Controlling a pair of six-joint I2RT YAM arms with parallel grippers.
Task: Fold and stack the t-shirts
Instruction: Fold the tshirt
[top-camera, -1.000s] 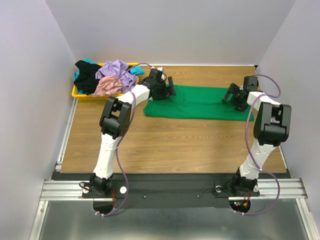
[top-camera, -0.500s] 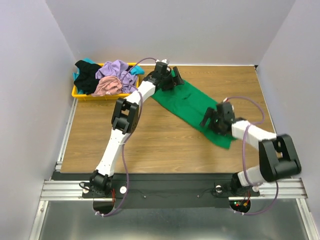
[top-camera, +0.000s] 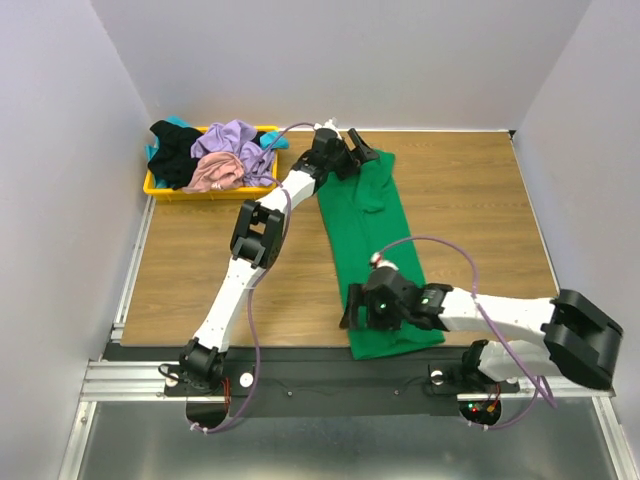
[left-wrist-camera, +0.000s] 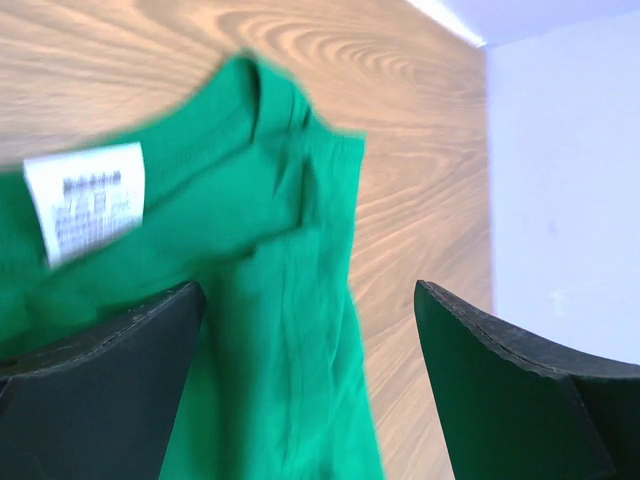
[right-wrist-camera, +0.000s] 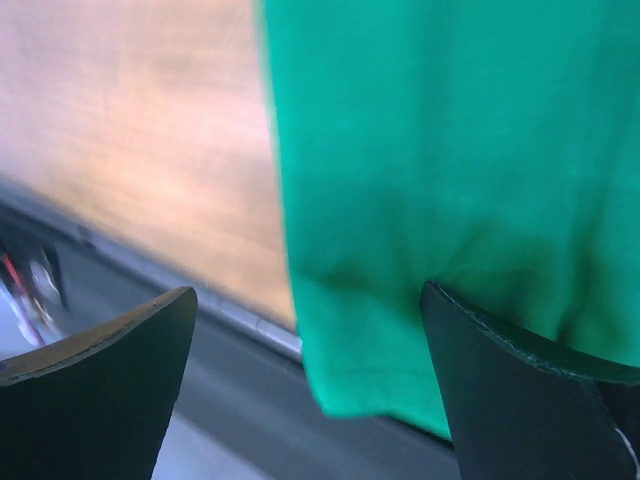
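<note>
Down the wooden table (top-camera: 200, 270), drawn out as a long narrow strip, long axis far to near and drifting slightly right toward the near end: green t-shirt (top-camera: 370, 225), collar and white neck label (left-wrist-camera: 85, 200) at the far end by the left gripper (top-camera: 348, 155), hem past the near edge onto the black rail (top-camera: 300, 362) at the right gripper (top-camera: 360, 312). Both sets of jaws released, spread wide over the cloth. Far left, well apart: yellow tray (top-camera: 150, 187) heaped with crumpled t-shirts (top-camera: 215, 155), lavender, pink, black, teal.
</note>
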